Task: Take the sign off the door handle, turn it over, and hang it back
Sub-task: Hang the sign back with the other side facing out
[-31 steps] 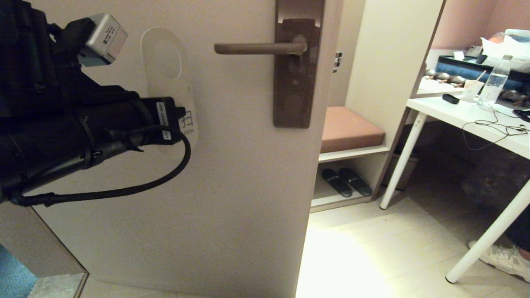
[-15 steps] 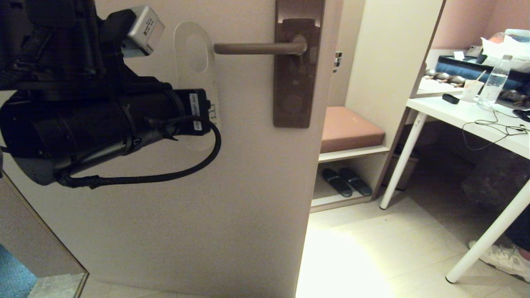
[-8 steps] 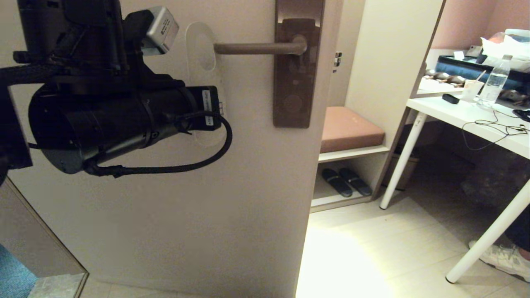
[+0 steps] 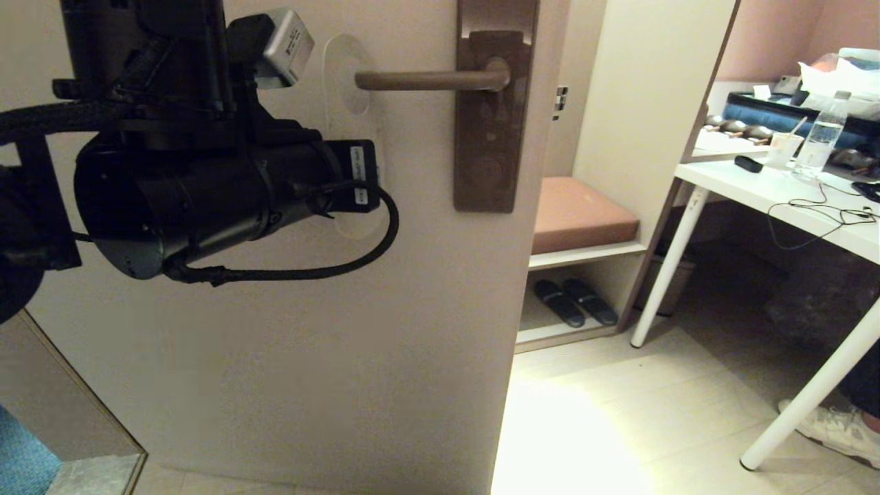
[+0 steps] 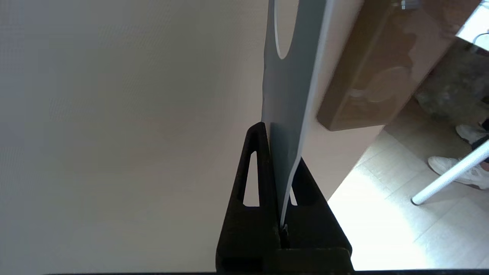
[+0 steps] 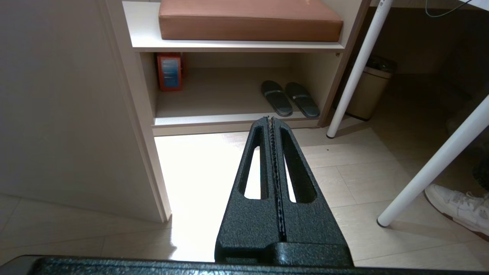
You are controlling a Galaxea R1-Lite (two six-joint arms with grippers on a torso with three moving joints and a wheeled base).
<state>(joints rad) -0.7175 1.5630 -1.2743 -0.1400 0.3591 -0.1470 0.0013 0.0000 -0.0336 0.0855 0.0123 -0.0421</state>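
The sign (image 4: 347, 65) shows its off-white face in the head view, held upright close to the door. The free end of the door handle (image 4: 433, 80) overlaps the sign's round hole. The lever runs right to its tall dark bronze plate (image 4: 489, 137). In the left wrist view the sign (image 5: 286, 95) is seen nearly edge-on, its slate-blue face showing. My left gripper (image 5: 280, 152) is shut on its lower end. The left arm's wrist (image 4: 206, 192) hides the fingers in the head view. My right gripper (image 6: 271, 119) is shut and empty, well above the floor.
Right of the door's edge stands a shelf unit with a brown cushion (image 4: 581, 213) and dark slippers (image 4: 574, 301). A white table (image 4: 790, 199) with a bottle (image 4: 821, 141) and cables stands further right. A bin (image 6: 368, 91) and a person's white shoe (image 4: 839, 426) are beneath it.
My left arm has carried the sign to the right and slightly up along the door. The sign's hole has come from left of the handle to its free end.
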